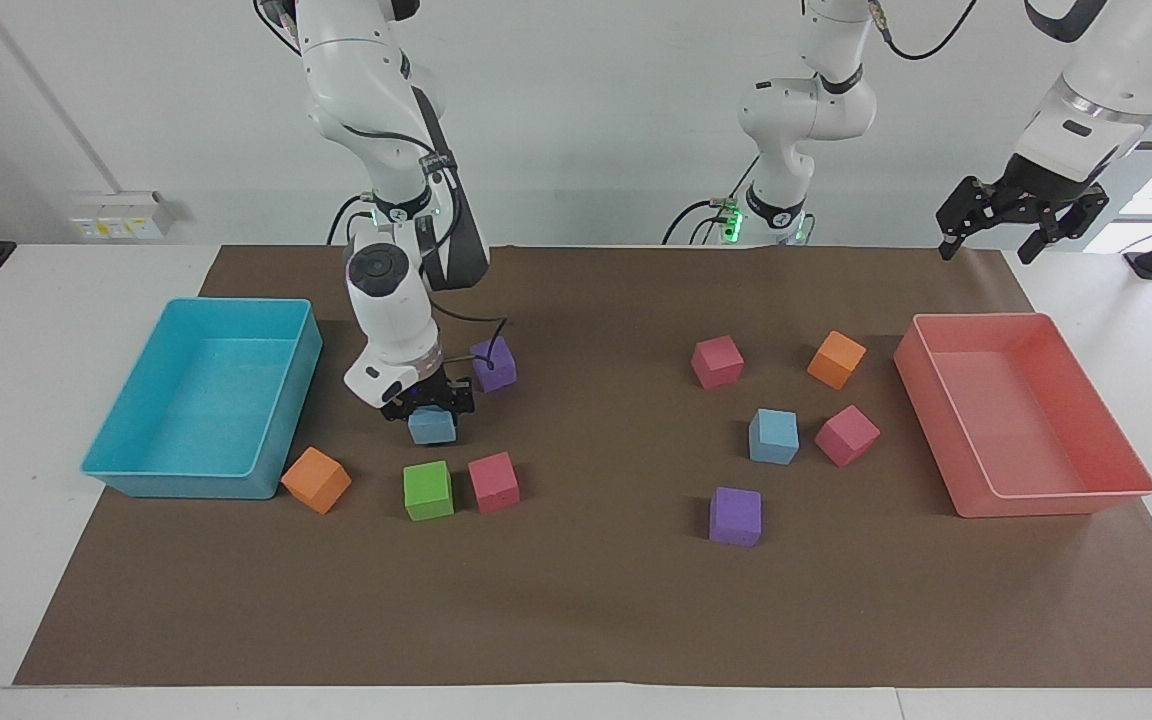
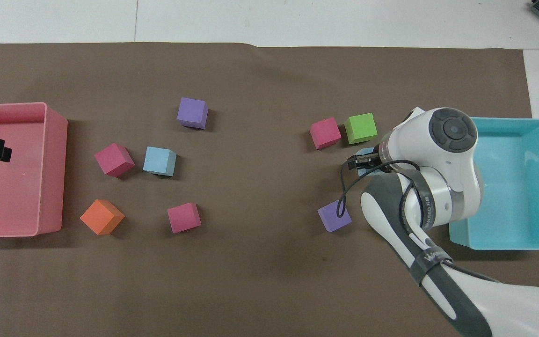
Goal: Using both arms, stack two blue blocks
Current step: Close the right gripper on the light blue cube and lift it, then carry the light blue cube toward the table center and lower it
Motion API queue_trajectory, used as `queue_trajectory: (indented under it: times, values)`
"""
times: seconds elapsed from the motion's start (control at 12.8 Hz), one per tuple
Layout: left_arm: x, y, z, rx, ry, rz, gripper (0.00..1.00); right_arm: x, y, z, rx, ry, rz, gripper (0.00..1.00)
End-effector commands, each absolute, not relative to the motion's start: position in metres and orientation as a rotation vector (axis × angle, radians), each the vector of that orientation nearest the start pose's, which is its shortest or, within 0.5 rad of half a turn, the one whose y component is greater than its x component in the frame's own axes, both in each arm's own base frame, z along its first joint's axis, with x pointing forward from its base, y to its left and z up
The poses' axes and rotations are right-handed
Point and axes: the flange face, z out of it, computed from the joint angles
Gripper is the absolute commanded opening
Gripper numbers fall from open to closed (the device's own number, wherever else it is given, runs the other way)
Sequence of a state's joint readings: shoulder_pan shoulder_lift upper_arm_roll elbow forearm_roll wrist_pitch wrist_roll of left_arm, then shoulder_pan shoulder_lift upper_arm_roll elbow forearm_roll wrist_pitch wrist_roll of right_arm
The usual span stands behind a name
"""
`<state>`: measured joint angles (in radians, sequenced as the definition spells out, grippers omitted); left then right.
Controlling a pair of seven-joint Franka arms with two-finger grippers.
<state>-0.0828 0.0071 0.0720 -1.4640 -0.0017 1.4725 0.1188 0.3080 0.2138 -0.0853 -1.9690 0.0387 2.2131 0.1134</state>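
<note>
Gripped one blue block [image 1: 432, 428] [image 2: 367, 155] in the right jaws, shut tight on its two sides. Came down on it from the right arm [image 1: 391, 300] [image 2: 438, 159], bent over the brown mat [image 1: 586, 600]. Could not tell if that block sat on the mat or hung just off it. Hid most of it under the arm in the view from above, with only a small blue bit showing.

Was between a purple cube [image 1: 494, 363] and a green cube [image 1: 428, 490], toward the right arm's end of the desk [image 1: 36, 290]. Lay near a pink cube [image 1: 493, 482] too, which sat just beside the green one. Was close to the big turquoise tray [image 1: 126, 470], with an orange cube [image 1: 315, 480] by the tray's corner.

Sat alone on the mat as the other blue block [image 1: 774, 436] [image 2: 159, 161], well apart from the first, toward the left arm's end. Stood flat, with nothing on top. Had a dark pink cube [image 1: 847, 435] just beside it, not touching. Was nearer to the robots than a second purple cube [image 1: 736, 516].

Waited high in the air with the left jaws, spread open and holding nothing. Hung up by the pink tray [image 1: 1056, 505], well apart from both blocks.
</note>
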Motion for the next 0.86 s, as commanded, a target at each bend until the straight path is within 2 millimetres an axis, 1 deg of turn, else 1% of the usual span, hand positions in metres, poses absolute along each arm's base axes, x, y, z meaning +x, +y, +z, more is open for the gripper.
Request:
queue_trajectory:
  times: [0.0,0.08,0.16,0.24,0.31,0.39,0.47,0.55,0.71,0.78]
  values:
    - [0.541,-0.002,0.666,-3.121,0.191,0.011,1.00,0.588,0.141,0.373,-3.115,-0.131,-0.036,0.00]
    - [0.541,-0.002,0.666,-3.123,0.189,0.011,1.00,0.590,0.146,0.375,-3.114,-0.127,-0.045,0.00]
    - [0.541,-0.002,0.666,-3.123,0.189,0.008,1.00,0.591,0.157,0.381,-3.111,-0.106,-0.063,0.00]
    - [0.541,-0.002,0.666,-3.123,0.192,0.011,1.00,0.591,0.176,0.387,-3.107,-0.069,-0.082,0.00]
    - [0.541,-0.002,0.666,-3.123,0.189,0.011,1.00,0.590,0.195,0.388,-3.106,-0.049,-0.088,0.00]
    - [0.541,-0.002,0.666,-3.121,0.191,0.011,1.00,0.591,0.211,0.395,-3.100,-0.043,-0.109,0.00]
    - [0.541,-0.002,0.666,-3.121,0.191,0.011,1.00,0.589,0.238,0.390,-3.101,-0.035,-0.109,0.00]
    - [0.541,-0.002,0.666,-3.121,0.191,0.011,1.00,0.591,0.263,0.387,-3.100,0.003,-0.118,0.00]
    - [0.541,-0.002,0.666,-3.123,0.192,0.008,1.00,0.594,0.317,0.372,-3.097,0.061,-0.122,0.00]
    - [0.541,-0.002,0.666,-3.123,0.192,0.011,1.00,0.595,0.336,0.363,-3.095,0.075,-0.120,0.00]
